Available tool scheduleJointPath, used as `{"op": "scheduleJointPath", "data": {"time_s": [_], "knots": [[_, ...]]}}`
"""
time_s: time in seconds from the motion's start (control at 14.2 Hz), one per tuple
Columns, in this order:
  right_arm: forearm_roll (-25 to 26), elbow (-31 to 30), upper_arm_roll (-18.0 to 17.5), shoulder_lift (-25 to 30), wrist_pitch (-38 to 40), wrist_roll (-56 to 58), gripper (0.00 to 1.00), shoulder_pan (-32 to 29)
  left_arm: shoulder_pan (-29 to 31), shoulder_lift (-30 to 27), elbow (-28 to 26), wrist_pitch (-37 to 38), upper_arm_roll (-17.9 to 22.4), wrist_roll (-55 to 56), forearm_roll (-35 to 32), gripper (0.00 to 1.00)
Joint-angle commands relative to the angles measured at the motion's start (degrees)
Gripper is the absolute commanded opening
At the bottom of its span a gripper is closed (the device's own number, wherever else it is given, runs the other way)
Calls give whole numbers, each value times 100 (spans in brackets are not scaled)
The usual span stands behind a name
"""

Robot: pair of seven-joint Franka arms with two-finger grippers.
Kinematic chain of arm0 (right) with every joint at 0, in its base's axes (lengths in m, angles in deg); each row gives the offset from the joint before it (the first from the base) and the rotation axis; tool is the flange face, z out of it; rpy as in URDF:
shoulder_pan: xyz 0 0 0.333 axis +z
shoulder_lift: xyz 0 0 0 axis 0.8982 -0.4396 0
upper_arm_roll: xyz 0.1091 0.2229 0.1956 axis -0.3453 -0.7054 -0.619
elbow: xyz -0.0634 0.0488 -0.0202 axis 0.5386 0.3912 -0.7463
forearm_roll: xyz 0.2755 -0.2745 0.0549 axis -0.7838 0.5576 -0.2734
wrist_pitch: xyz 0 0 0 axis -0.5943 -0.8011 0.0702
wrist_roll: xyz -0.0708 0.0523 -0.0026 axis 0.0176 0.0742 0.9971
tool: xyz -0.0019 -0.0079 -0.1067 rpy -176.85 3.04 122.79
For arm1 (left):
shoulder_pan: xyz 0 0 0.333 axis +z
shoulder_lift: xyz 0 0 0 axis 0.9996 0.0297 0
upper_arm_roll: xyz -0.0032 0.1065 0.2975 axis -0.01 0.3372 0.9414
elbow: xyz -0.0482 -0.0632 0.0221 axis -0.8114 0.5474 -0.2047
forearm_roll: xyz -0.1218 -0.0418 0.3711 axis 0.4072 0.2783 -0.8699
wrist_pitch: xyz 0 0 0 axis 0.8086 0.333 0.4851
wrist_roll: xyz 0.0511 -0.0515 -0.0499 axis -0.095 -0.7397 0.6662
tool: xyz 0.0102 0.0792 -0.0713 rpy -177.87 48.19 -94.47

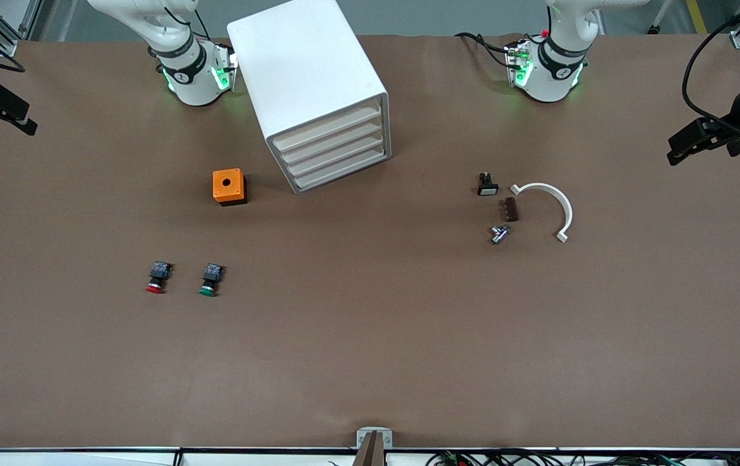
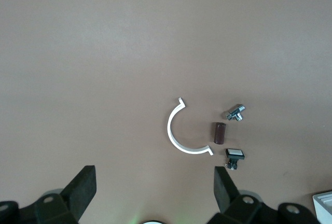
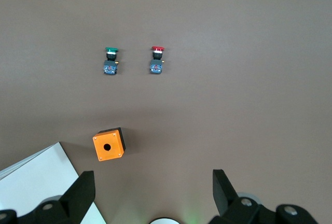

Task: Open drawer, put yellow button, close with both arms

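The four shallow cream-white plastic drawers sit stacked and all pushed in at the front of a white boxy plastic cabinet. The cabinet stands on the brown surface between the two arm bases, closer to the right arm's base, with its front angled toward the front camera and the left arm's end.

Just beside the cabinet, toward the right arm's end, lies a small orange square box with a round hole in its top and a black base. Nearer the front camera than that box lie two small push buttons with black-and-blue bodies, side by side but apart: one red-capped and one green-capped.

Well apart, toward the left arm's end, is a cluster of parts:
- a white plastic half-ring
- a dark brown block beside the half-ring
- a small black switch with a white face
- a shiny metal fitting

The left pincer hangs high over the surface near that cluster, spread wide and holding nothing. The right pincer hangs over the surface near the orange box, equally wide and empty. Both arms wait.

A round mark on each arm's black band is too small to read.
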Motion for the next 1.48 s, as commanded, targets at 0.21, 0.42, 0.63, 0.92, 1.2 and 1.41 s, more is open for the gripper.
{"op": "scheduleJointPath", "data": {"time_s": [0.21,0.42,0.63,0.92,1.2,1.41], "knots": [[70,7,-15,84,25,32,100,16,-6,-163,-141,9,-176,-145,223,100],[70,7,-6,75,34,32,100,16,20,-137,-149,9,-176,-233,436,100],[70,16,2,75,25,41,100,8,21,-93,-106,18,-167,-268,374,100],[70,16,2,75,25,41,100,16,20,-66,-70,18,-167,-233,339,100],[70,16,2,67,25,41,100,16,29,83,176,53,-158,-224,321,100],[70,16,2,67,25,50,100,16,3,92,176,88,-167,-216,207,100]]}}
